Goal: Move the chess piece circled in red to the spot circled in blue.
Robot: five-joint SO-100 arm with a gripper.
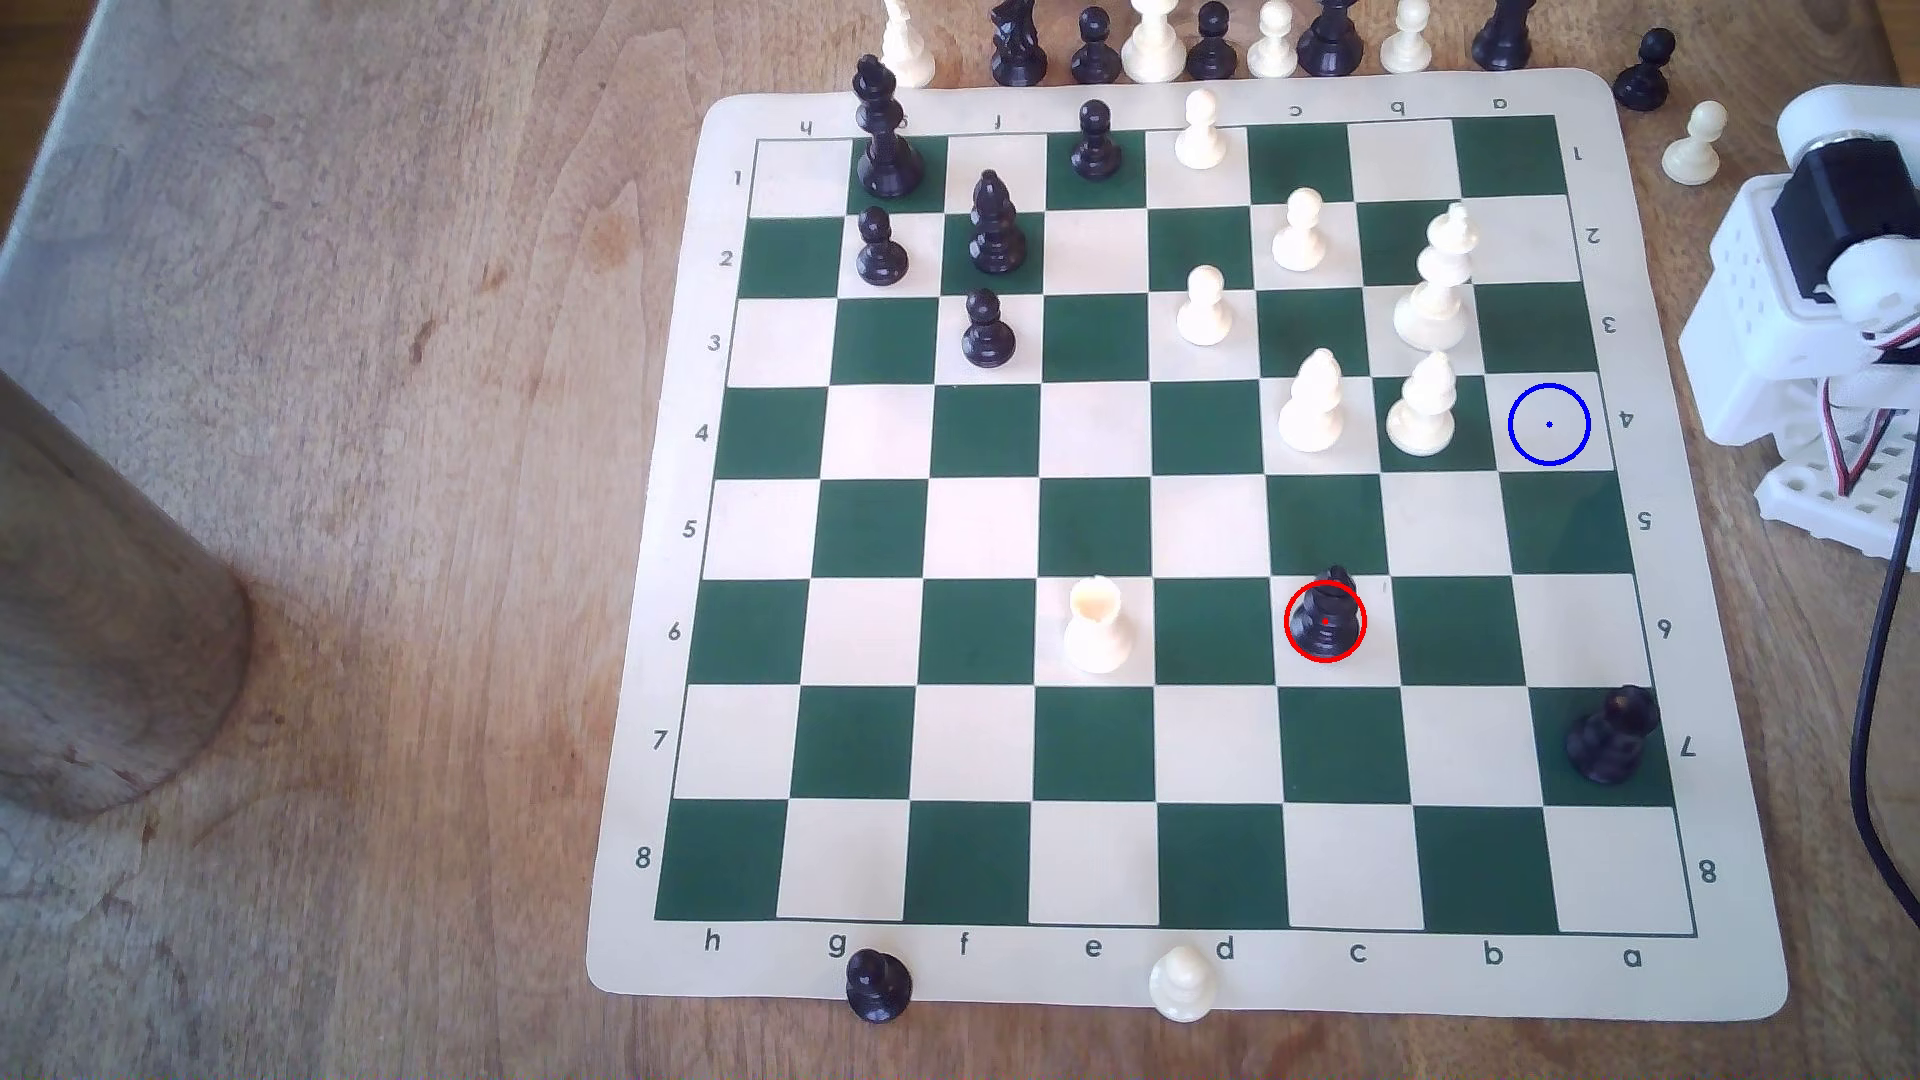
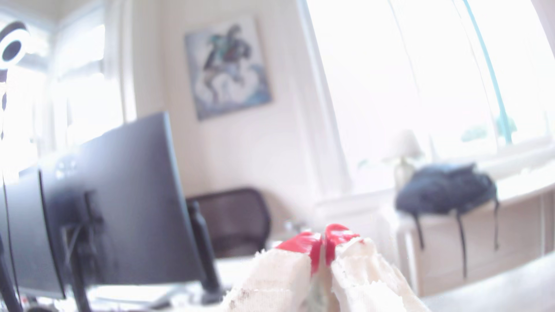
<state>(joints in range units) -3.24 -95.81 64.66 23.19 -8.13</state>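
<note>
White printed plastic all over this arm [image 1: 1808,312]: a blocky shell at the exterior view's right edge, its flat faces dotted with a grid of small holes. A black box-shaped motor sits tucked into the upper part under a rounded white cap. Red, white and black wires loop out of the body, and a thick black cable trails down beside it. The gripper [image 2: 323,246] has two white, rough-textured fingers tipped in glossy red.
</note>
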